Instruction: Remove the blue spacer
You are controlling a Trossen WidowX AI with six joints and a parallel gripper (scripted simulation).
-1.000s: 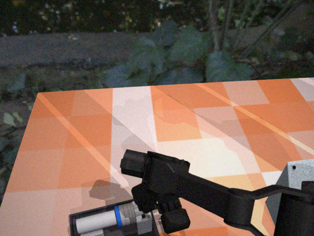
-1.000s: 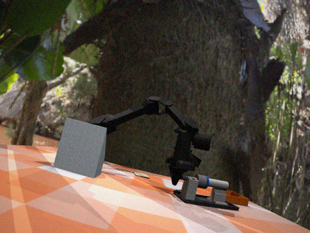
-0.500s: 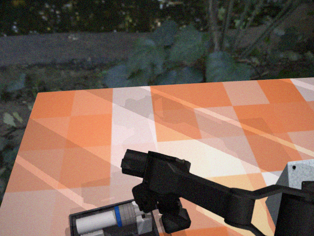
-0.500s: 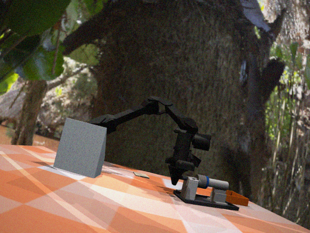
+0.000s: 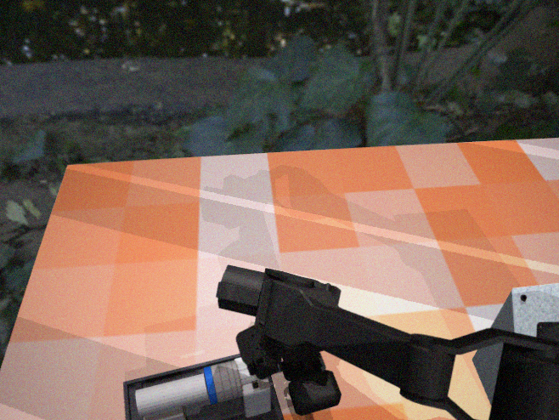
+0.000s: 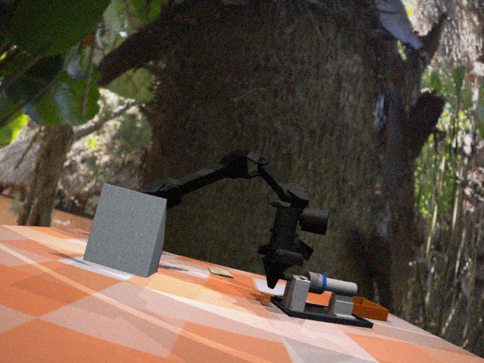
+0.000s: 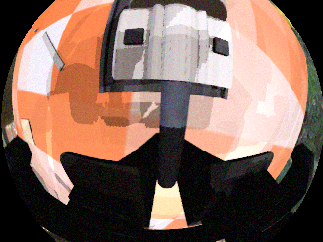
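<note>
My gripper (image 5: 282, 375) (image 6: 274, 281) (image 7: 165, 138) is shut on the shaft (image 7: 173, 105) (image 6: 288, 277), whose dark end shows between the fingers in the wrist view. The shaft enters the light grey bracket (image 5: 256, 400) (image 6: 298, 293). The blue spacer (image 5: 210, 385) (image 6: 324, 282) is up in line with the shaft, against the end of the big light grey cylindrical housing (image 5: 169, 397) (image 6: 342, 286). Grey spacers (image 5: 227, 379) (image 6: 315, 281) fill the stretch between the blue one and the bracket. Individual spacer edges are hard to tell. The blue spacer is hidden in the wrist view.
The fixture has a black base (image 6: 336, 321) (image 7: 105, 64) with a low rim. An orange tray (image 6: 369, 311) stands behind its housing end. A large grey block (image 5: 534, 311) (image 6: 125, 230) stands by the arm's base. A thin pale plate (image 6: 220, 272) lies between that block and the fixture.
</note>
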